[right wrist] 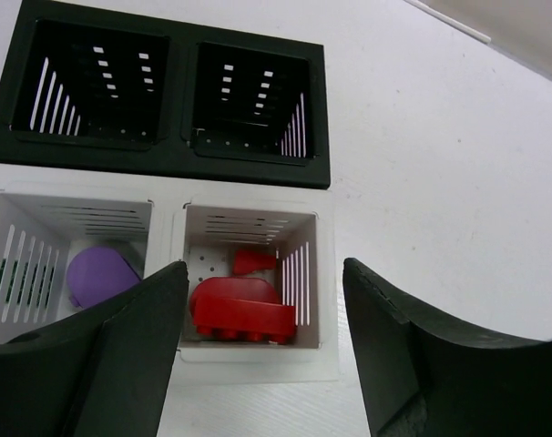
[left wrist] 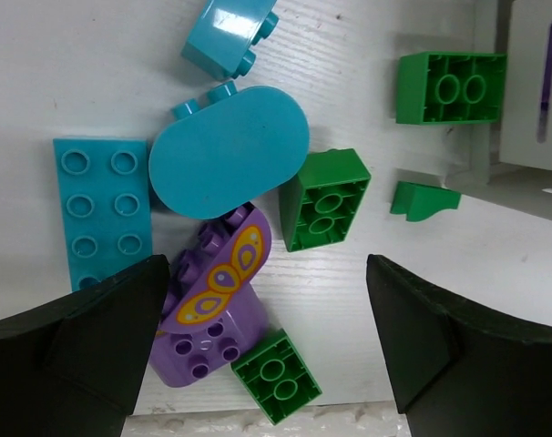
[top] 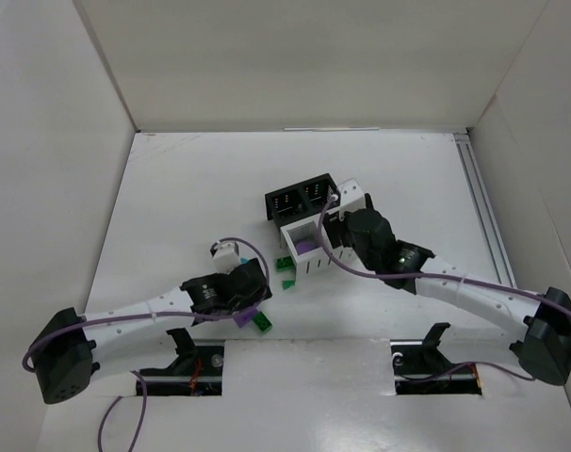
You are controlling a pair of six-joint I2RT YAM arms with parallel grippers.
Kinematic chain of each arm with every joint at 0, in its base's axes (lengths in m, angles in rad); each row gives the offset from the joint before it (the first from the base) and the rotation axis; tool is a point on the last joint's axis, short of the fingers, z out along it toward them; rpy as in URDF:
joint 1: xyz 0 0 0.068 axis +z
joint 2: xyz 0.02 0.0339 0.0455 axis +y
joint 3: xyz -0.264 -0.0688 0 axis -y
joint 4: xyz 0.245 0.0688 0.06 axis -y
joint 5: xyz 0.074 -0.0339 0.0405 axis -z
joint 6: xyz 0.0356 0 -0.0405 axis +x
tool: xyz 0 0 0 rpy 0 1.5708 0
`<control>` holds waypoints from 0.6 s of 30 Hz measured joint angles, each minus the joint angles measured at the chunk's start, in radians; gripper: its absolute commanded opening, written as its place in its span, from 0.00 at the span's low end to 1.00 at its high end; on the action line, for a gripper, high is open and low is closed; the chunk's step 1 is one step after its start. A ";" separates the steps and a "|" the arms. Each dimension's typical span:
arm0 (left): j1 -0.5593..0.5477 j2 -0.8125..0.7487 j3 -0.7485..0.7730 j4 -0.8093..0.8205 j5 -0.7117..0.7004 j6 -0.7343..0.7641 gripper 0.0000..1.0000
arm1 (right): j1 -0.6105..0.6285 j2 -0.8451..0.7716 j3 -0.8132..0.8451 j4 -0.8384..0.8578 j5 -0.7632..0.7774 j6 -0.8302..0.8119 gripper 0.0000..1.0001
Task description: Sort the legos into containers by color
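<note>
Hovering at our near left, our left gripper (left wrist: 267,273) spreads its fingers wide over loose legos (left wrist: 229,150): teal, purple, green. Farther out at one o'clock, our right gripper (right wrist: 264,273) hangs wide and empty above the white bin (right wrist: 258,360), red legos (right wrist: 240,305) in its right cell, a purple lego (right wrist: 98,273) in its left. We see the black bin (right wrist: 167,164) just beyond, at twelve.

Black two-cell bin (right wrist: 167,164): slotted walls, upright on the surface.
White two-cell bin (right wrist: 258,353): set just beside it, long sides parallel. One cell holds a purple rounded brick (right wrist: 98,273), the other holds red bricks (right wrist: 242,309).
Loose on the surface, clustered: teal eight-stud plate (left wrist: 101,214), teal oval piece (left wrist: 229,150), small teal brick (left wrist: 229,38), purple butterfly-printed brick (left wrist: 217,291), and four green pieces (left wrist: 323,200), several showing hollow undersides.
</note>
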 measured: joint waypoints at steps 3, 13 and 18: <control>0.000 0.040 0.000 0.003 0.000 0.003 0.83 | -0.022 -0.046 -0.029 0.005 -0.021 0.003 0.74; 0.000 0.133 0.007 0.007 0.006 0.042 0.46 | -0.103 -0.187 -0.141 0.004 -0.084 0.032 0.75; 0.000 0.134 0.010 0.007 0.018 0.050 0.32 | -0.110 -0.228 -0.165 0.003 -0.097 0.042 0.75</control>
